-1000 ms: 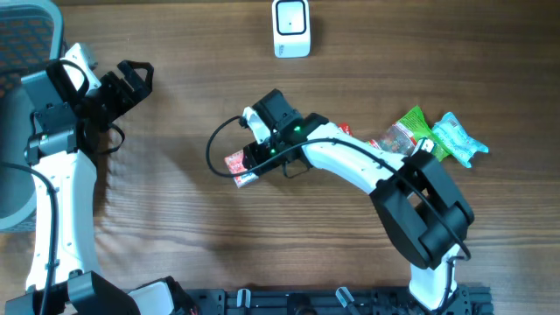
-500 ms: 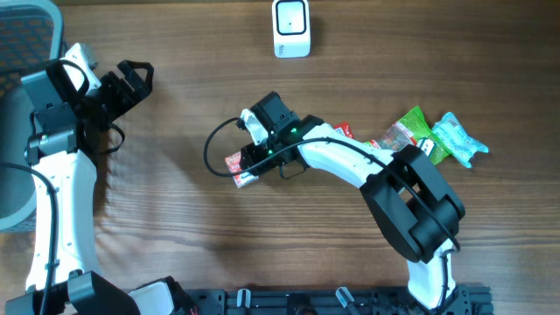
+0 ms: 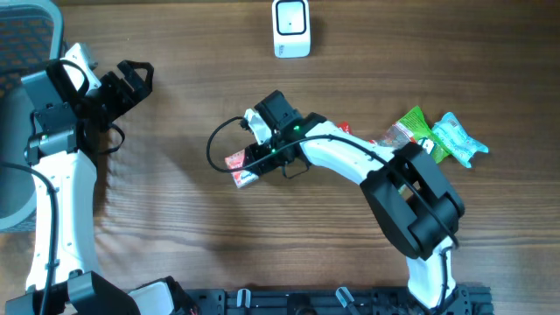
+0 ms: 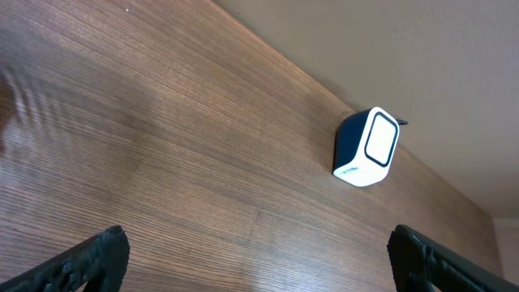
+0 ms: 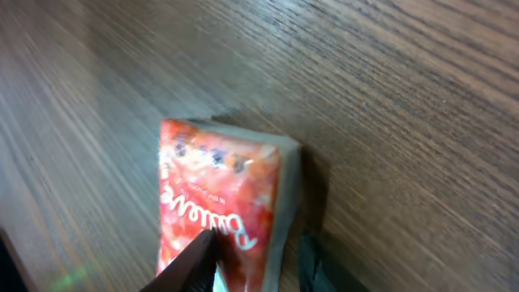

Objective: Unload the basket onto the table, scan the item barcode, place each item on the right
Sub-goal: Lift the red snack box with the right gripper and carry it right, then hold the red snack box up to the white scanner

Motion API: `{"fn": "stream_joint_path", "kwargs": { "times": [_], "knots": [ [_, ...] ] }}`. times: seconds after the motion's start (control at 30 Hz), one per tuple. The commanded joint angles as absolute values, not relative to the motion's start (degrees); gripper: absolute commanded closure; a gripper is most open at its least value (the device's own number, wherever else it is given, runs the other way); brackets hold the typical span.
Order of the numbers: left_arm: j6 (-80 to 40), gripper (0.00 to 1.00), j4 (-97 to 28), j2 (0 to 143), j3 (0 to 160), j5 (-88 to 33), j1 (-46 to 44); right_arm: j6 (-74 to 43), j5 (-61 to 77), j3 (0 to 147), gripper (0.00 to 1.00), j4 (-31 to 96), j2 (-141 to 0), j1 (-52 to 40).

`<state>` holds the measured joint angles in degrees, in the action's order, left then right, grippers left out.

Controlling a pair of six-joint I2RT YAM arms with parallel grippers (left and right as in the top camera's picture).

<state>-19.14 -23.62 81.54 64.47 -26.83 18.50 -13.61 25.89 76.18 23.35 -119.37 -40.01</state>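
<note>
The item, a red snack packet [image 3: 236, 164] with white script and a silver edge, lies flat on the wooden table left of centre. In the right wrist view the packet [image 5: 217, 195] fills the middle. My right gripper [image 3: 250, 163] [image 5: 259, 261] straddles its near right edge: one fingertip [image 5: 199, 253] lies against the red face, the other [image 5: 321, 264] stands just beside the silver edge with a thin dark gap. The white barcode scanner [image 3: 291, 27] [image 4: 369, 148] stands at the table's far edge. My left gripper [image 3: 131, 80] [image 4: 259, 261] hangs wide open at the far left, holding nothing.
A green packet [image 3: 409, 131] and a teal packet [image 3: 460, 140] lie at the right, behind the right arm. Another red wrapper [image 3: 345, 129] peeks out beside that arm. A blue-grey plastic basket stands at the table's left corner.
The right gripper's jaws have narrowed around the red packet's edge, and the right arm's elbow has shifted slightly left. The left arm has not moved.
</note>
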Motion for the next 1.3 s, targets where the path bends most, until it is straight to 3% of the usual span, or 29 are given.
{"fn": "stream_joint_path", "kwargs": {
  "times": [0.0,0.1,0.13,0.17,0.33,0.4,0.5,0.57,0.7,0.83,0.9,1.0,1.27],
  "knots": [
    [-18.2,0.00,-23.5,81.5,64.6,-26.9,18.7,-17.1,25.8,75.2,0.68,22.8,-123.5,-41.0],
    [-18.2,0.00,-23.5,81.5,64.6,-26.9,18.7,-17.5,25.8,75.2,0.79,22.7,-123.7,-41.2],
    [-18.2,0.00,-23.5,81.5,64.6,-26.9,18.7,-18.1,26.2,75.3,0.92,22.8,-123.5,-41.1],
    [-18.2,0.00,-23.5,81.5,64.6,-26.9,18.7,-17.6,31.7,75.3,0.96,22.5,-122.2,-40.1],
    [-18.2,0.00,-23.5,81.5,64.6,-26.9,18.7,-16.5,61.5,75.3,0.96,22.1,-117.8,-29.9],
    [-18.2,0.00,-23.5,81.5,64.6,-26.9,18.7,-15.6,65.0,75.3,0.96,23.3,-117.9,-27.9],
    [-18.2,0.00,-23.5,81.5,64.6,-26.9,18.7,-9.0,86.8,75.3,0.96,23.1,-117.8,-25.7],
    [-18.2,0.00,-23.5,81.5,64.6,-26.9,18.7,-8.9,92.4,75.3,0.96,23.2,-117.8,-24.2],
    [-18.2,0.00,-23.5,81.5,64.6,-26.9,18.7,-4.0,93.0,75.3,0.96,28.9,-116.2,-22.2],
    [-18.2,0.00,-23.5,81.5,64.6,-26.9,18.7,11.0,93.0,75.3,0.96,48.2,-105.4,-17.4],
    [-18.2,0.00,-23.5,81.5,64.6,-26.9,18.6,19.2,93.0,75.3,0.96,57.6,-94.9,-9.9],
    [-18.2,0.00,-23.5,81.5,64.6,-26.9,18.7,21.9,93.0,75.3,0.96,61.8,-89.2,-6.4],
    [-18.2,0.00,-23.5,81.5,64.6,-26.9,18.7,27.0,93.0,75.3,0.96,64.3,-88.7,-9.0]
  ]
}}
